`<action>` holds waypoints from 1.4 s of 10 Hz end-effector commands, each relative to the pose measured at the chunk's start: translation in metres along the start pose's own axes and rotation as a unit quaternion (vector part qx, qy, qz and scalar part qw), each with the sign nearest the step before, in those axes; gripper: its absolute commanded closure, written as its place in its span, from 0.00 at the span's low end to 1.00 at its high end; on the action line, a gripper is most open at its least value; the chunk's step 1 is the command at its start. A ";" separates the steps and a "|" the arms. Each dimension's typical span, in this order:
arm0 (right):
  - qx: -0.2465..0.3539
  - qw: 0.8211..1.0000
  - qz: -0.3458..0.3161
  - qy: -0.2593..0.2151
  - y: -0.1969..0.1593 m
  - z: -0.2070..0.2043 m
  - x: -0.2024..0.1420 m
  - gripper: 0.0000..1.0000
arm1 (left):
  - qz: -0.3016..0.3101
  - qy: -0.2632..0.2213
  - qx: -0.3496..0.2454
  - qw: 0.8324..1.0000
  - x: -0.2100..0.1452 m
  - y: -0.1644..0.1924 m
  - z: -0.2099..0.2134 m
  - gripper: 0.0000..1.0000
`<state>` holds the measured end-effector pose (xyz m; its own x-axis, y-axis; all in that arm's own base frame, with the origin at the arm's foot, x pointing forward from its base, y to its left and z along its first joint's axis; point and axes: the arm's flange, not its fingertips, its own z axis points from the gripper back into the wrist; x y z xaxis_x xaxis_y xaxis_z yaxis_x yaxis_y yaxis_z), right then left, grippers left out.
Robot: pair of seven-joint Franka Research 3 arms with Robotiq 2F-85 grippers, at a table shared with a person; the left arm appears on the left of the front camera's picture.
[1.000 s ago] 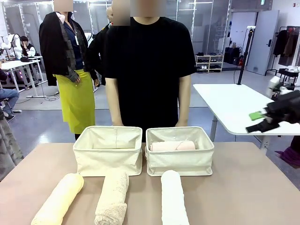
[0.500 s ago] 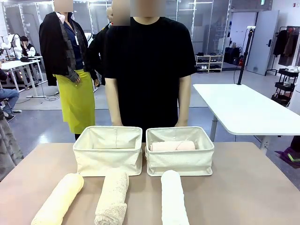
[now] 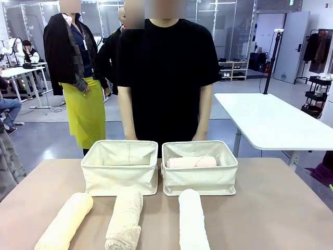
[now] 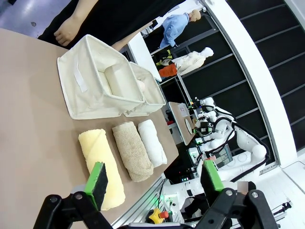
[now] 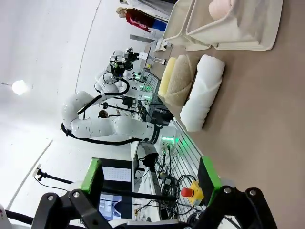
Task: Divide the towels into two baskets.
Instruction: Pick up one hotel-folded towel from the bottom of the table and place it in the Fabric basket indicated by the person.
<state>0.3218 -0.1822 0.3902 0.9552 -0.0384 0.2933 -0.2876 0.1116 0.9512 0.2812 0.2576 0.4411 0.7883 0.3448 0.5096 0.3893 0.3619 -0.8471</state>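
Two identical rectangular cream canvas baskets sit side by side at the middle of the matte tan surface [image 3: 270, 208], their soft fabric walls slightly slack under folded rims. They stand so close together that they touch or nearly touch. In the right basket [image 3: 200, 179], a light pink rolled terry-cloth towel [image 3: 191, 162] lies crosswise, and its top shows just above the near rim. The left basket [image 3: 119, 177] shows its creased inner lining.

Three more towel rolls lie on the near side of the baskets, in a row and roughly lengthwise toward the near edge. All are nubby terry cylinders. The pale yellow roll [image 3: 65, 223] lies at the left and angles out to the left. The beige roll [image 3: 125, 217], with a coarser looped pile, lies in the middle just beside it. The white roll [image 3: 192, 221] lies at the right, a little apart, in front of the right basket.

A person in a black T-shirt [image 3: 164, 73] stands at the far edge, with both forearms hanging behind the baskets' far rims.

The left arm's fingers [image 4: 98, 180], black with green pads, are spread wide with nothing between them, high up and well away from the yellow roll. The right arm's fingers [image 5: 208, 175] are likewise spread wide and hold nothing, well off from the white roll.
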 end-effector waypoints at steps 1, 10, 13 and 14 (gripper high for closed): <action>0.002 1.000 0.001 0.009 0.006 -0.005 0.001 0.00 | -0.004 -0.004 -0.007 1.000 -0.002 -0.002 0.003 0.00; 0.002 1.000 0.001 0.009 0.006 -0.005 0.001 0.00 | -0.004 -0.004 -0.007 1.000 -0.002 -0.002 0.003 0.00; 0.002 1.000 0.001 0.009 0.006 -0.005 0.001 0.00 | -0.004 -0.004 -0.007 1.000 -0.002 -0.002 0.003 0.00; 0.002 1.000 0.001 0.009 0.006 -0.005 0.001 0.00 | -0.004 -0.004 -0.007 1.000 -0.002 -0.002 0.003 0.00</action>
<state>0.3230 -0.1797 0.3914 0.9549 -0.0302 0.2953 -0.2905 0.1104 0.9505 0.2812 0.2576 0.4411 0.7883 0.3448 0.5096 0.3893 0.3618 -0.8471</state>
